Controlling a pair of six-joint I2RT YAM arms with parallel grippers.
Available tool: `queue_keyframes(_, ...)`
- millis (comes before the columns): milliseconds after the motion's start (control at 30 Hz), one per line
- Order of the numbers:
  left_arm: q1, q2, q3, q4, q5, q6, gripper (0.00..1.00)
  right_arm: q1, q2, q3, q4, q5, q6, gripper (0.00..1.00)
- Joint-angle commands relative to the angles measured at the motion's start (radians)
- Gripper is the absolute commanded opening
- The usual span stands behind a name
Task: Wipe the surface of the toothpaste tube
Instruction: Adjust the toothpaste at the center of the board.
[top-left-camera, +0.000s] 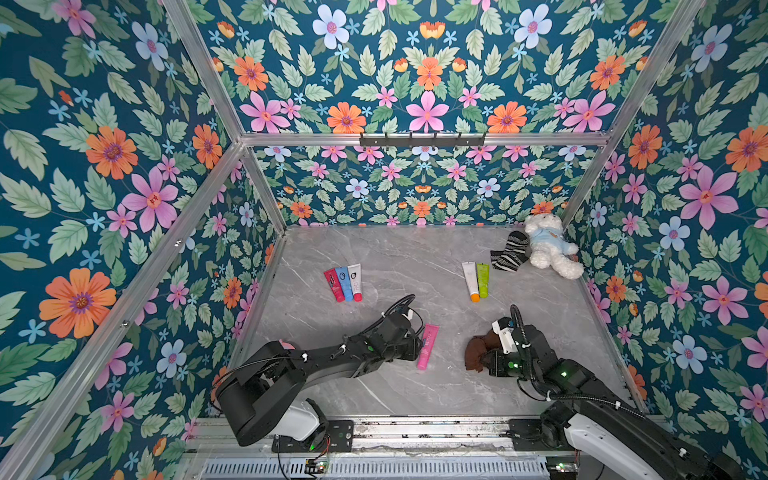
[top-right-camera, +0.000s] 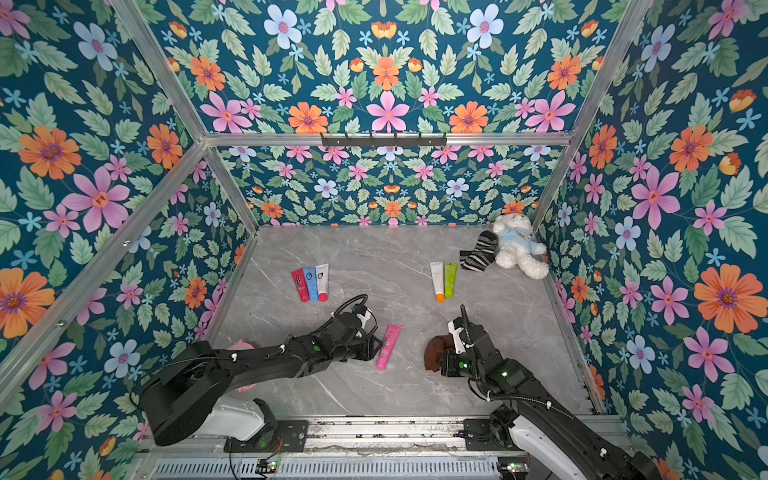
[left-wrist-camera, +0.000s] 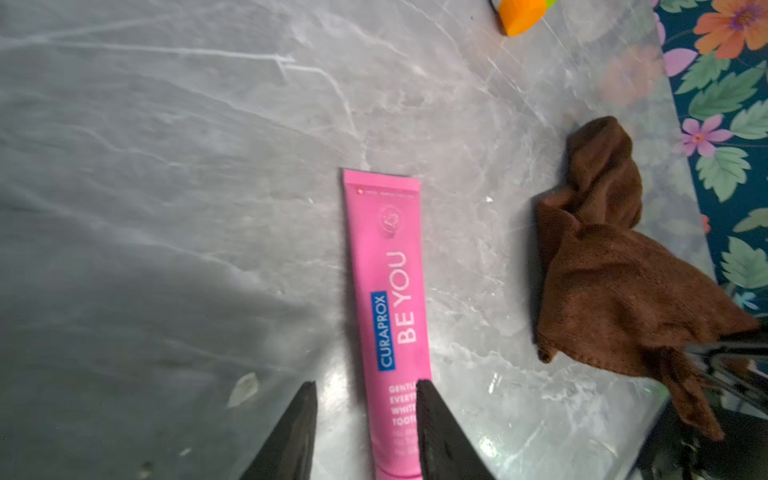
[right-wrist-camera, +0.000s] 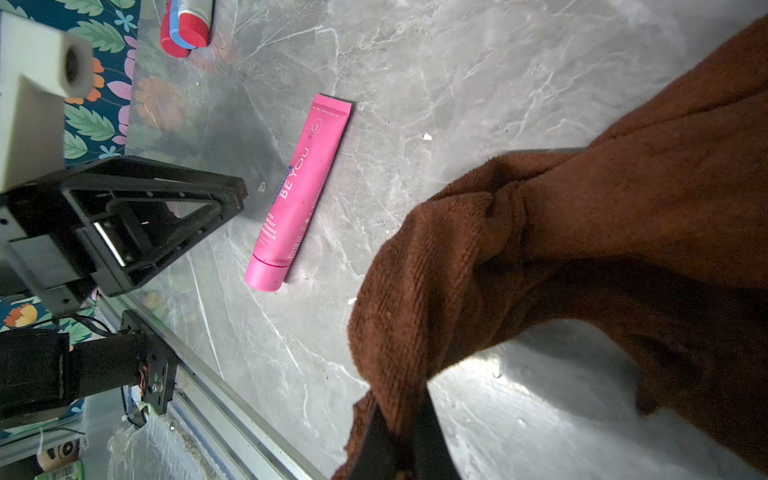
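Brown terry cloth (right-wrist-camera: 540, 249) is pinched in my right gripper (right-wrist-camera: 399, 411). Its jaws are pressed together on one edge and the rest hangs in a loose bundle low over the grey marble table (top-left-camera: 374, 257). I cannot tell whether the cloth touches the table.

My left gripper (left-wrist-camera: 365, 384) has its jaws spread. In the left wrist view the cap end of the pink toothpaste tube (top-left-camera: 428, 347) shows between them. One finger overlaps the tube's edge and the other stands clear of it. In the right wrist view the gripper sits just beside the tube.

Reading both top views as a dial centred on the tube:
- The tube lies flat near the front middle of the table, with its cap toward 6 o'clock and its crimped end toward 12.
- The left gripper is at 9 o'clock, close in.
- The cloth and right gripper are at 3 o'clock, apart from the tube.
- Three tubes (top-left-camera: 343, 283), red, blue and white, lie side by side at about 10 o'clock.
- Two tubes (top-left-camera: 476, 280), white and green, lie at about 1 o'clock.
- A striped sock (top-left-camera: 510, 251) and a white teddy bear (top-left-camera: 548, 247) sit in the back corner, at about 2 o'clock.
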Motion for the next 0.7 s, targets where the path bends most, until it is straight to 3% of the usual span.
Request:
queue_keyframes(0, 0.008, 0.038, 0.023, 0.065, 0.146, 0.024, 0.41, 0.000, -0.011, -0.003, 0.001, -0.011, -0.003, 0.00)
queue_keyframes(200, 0.008, 0.119, 0.051, 0.060, 0.192, 0.052, 0.39, 0.001, -0.009, -0.004, 0.005, -0.025, -0.005, 0.00)
queue_keyframes(567, 0.008, 0.190, 0.039, 0.047, 0.147, 0.065, 0.36, 0.001, -0.007, -0.004, 0.010, -0.029, -0.006, 0.00)
queue_keyframes(667, 0.006, 0.204, 0.040, 0.053, 0.146, 0.062, 0.28, 0.001, 0.001, -0.004, 0.014, -0.031, -0.008, 0.00)
